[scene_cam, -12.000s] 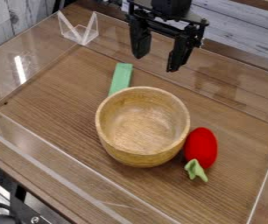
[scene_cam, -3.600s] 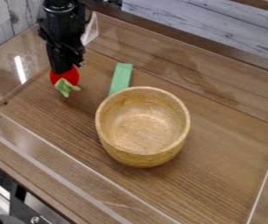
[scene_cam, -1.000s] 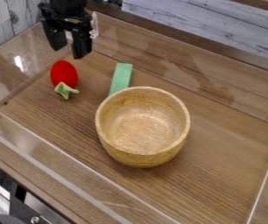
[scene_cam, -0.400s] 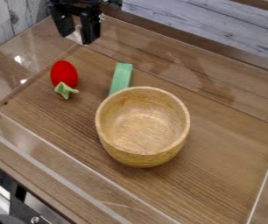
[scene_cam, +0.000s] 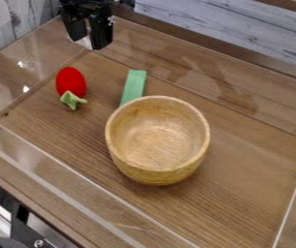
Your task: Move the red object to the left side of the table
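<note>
The red object (scene_cam: 71, 81), a small rounded toy fruit with a green stem, lies on the left part of the brown wood-grain table (scene_cam: 241, 194). It rests by itself, touching nothing else. My gripper (scene_cam: 89, 41) hangs open above the table's back left, up and to the right of the fruit, with nothing between its dark fingers.
A wooden bowl (scene_cam: 158, 139) stands in the middle of the table. A flat green strip (scene_cam: 133, 86) lies between the bowl and the fruit. Clear acrylic walls (scene_cam: 60, 199) edge the tabletop on all sides.
The gripper has risen and drifted a little right, away from the fruit. The fruit has moved from the right of the bowl to where it lies on the left.
</note>
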`<control>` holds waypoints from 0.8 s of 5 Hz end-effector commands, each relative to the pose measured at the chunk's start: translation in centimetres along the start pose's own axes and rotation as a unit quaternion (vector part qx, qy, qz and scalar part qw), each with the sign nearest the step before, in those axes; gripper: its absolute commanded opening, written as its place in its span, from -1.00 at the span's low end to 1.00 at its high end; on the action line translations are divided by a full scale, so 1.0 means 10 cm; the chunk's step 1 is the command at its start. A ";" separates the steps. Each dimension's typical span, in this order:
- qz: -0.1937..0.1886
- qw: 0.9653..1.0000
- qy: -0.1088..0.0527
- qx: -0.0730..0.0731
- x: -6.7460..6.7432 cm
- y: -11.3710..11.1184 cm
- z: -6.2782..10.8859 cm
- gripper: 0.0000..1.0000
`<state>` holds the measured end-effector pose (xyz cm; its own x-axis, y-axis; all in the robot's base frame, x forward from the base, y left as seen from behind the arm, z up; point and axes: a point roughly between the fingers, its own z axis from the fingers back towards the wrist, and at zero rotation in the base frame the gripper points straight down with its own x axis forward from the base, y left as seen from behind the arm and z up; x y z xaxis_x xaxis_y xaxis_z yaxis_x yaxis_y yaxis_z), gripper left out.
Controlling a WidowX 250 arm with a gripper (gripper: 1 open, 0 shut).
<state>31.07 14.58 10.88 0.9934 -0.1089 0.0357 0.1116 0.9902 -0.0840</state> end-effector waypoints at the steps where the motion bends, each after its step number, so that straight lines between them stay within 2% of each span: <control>1: 0.025 0.999 -0.028 0.013 0.06 -0.04 0.12 1.00; 2: 0.046 0.998 -0.029 0.009 0.08 -0.15 0.05 1.00; 4: 0.025 0.999 -0.027 -0.001 0.16 -0.23 0.07 1.00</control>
<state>31.64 12.12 9.97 0.9986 -0.0460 0.0273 0.0489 0.9920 -0.1166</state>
